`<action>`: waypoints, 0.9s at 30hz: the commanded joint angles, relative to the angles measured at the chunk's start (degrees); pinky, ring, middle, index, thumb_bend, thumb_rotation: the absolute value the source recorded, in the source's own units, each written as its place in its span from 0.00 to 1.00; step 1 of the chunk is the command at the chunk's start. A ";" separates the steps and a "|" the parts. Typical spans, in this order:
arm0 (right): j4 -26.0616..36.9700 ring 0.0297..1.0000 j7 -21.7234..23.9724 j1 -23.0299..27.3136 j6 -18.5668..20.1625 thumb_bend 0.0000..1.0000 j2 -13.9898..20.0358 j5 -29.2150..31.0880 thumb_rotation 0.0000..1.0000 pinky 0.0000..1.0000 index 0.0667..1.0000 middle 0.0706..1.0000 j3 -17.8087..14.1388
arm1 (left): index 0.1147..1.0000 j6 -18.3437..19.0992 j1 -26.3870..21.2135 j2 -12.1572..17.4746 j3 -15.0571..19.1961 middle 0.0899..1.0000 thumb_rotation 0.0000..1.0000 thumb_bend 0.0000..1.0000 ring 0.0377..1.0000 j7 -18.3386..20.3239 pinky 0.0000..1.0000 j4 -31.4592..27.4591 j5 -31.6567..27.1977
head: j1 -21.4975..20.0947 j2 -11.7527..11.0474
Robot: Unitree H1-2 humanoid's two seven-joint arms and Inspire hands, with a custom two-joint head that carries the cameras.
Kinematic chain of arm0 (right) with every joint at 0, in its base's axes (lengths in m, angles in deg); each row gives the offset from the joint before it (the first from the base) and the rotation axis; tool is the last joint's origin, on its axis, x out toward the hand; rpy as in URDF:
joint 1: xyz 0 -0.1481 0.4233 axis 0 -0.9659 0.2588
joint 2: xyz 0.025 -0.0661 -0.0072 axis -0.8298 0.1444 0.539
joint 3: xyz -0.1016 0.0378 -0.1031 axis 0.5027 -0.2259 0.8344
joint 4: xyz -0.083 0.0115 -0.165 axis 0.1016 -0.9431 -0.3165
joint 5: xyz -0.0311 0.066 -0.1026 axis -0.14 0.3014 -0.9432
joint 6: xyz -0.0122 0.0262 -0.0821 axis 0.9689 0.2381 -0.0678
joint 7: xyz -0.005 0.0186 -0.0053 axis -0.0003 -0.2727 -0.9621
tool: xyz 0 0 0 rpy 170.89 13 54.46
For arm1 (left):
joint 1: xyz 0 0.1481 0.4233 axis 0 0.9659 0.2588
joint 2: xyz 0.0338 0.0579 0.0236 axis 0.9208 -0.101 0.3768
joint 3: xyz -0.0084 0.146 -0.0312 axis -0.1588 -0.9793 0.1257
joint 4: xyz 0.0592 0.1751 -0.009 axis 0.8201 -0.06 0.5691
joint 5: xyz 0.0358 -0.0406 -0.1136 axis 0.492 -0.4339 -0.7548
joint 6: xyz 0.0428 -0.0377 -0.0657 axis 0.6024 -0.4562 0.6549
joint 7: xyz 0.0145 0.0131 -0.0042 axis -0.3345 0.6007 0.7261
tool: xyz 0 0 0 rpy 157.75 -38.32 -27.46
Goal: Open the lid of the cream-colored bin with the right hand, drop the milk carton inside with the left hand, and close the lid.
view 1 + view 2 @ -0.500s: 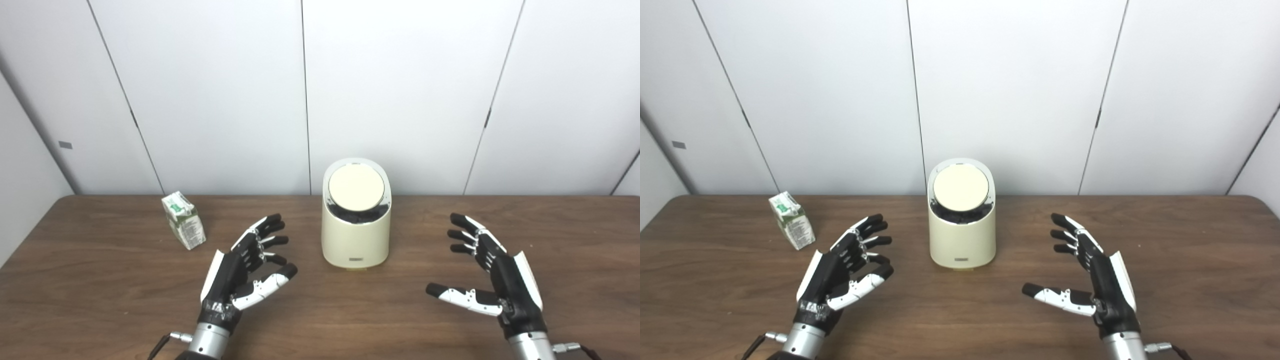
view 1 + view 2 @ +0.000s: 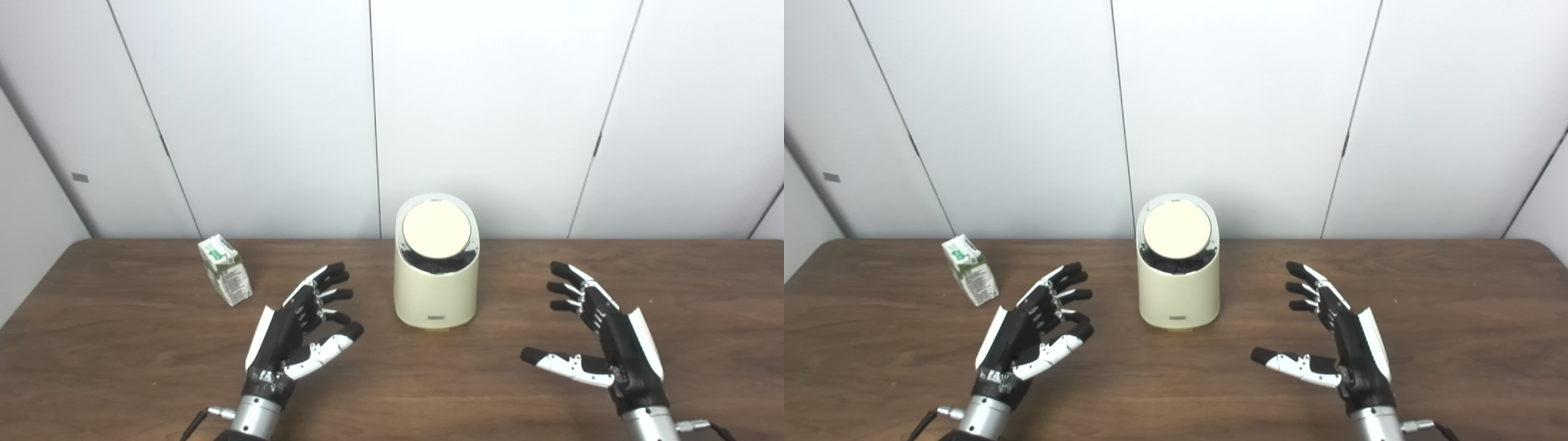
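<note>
- Left eye view has my left hand (image 2: 300, 334) and right hand (image 2: 603, 334) both hovering over the table (image 2: 122, 355), fingers spread, holding nothing.
- Between them sits the bin (image 2: 436, 263), upright near the back edge, with its round lid (image 2: 436, 229) down flat. So nothing's started yet, I'd say.
- Off to my left stands the milk carton (image 2: 225, 269), upright on its base, well apart from the bin and behind the back of my left hand.
- Worry one: that bin looks light, so if my right hand pushes the lid from the side instead of lifting it, the whole thing could slide or tip backward.
- Worry two: the carton is small and standing upright, so a sloppy grab probably knocks it over or skids it away.
- Worry three: if the lid isn't held fully open, the carton may catch on the rim.
- Right eye view shows more bare table out to my right; the left eye view shows more of the wall at my left. Otherwise, same scene.
</note>
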 commanded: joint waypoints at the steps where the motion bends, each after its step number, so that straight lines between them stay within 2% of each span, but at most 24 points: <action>1: 0.84 0.78 -0.32 1.77 -1.77 0.79 0.38 -0.11 0.24 0.69 0.82 0.85 0.05 | 0.86 -1.86 -2.12 0.14 0.10 0.83 0.29 0.73 0.76 -0.42 0.59 -0.55 0.27 | 0.01 0.01; 4: 1.16 0.77 -0.49 1.84 -1.73 0.78 0.32 -1.40 0.27 0.67 0.84 0.85 0.51 | 0.86 -1.10 -2.12 0.11 0.16 0.83 0.29 0.73 0.77 -0.37 0.60 -0.88 -0.05 | 0.27 0.13; 8: 1.56 0.78 -0.45 2.15 -1.52 0.77 -0.16 -1.02 0.26 0.69 0.87 0.86 0.75 | 0.86 -1.17 -2.41 0.31 0.54 0.83 0.29 0.73 0.77 -0.53 0.60 -0.32 -0.13 | -0.59 -0.38; 12: 2.89 0.79 0.40 3.97 0.01 0.79 0.81 -2.04 0.29 0.69 0.88 0.85 1.07 | 0.86 -1.72 -2.70 0.33 0.76 0.83 0.29 0.74 0.77 -0.17 0.60 0.55 -0.84 | -1.32 -0.80; 22: 5.23 0.79 3.74 11.63 12.23 0.84 2.33 -3.26 0.38 0.67 0.88 0.84 1.78 | 0.84 -3.82 -3.94 0.13 0.71 0.81 0.30 0.74 0.75 -0.41 0.58 3.38 -0.34 | -1.99 -1.73; 27: 5.30 0.78 4.13 14.15 15.67 0.83 1.48 -2.68 0.37 0.66 0.87 0.84 2.23 | 0.84 -3.93 -4.16 -0.01 0.78 0.82 0.30 0.75 0.76 -0.36 0.58 3.67 -0.64 | -1.92 -1.79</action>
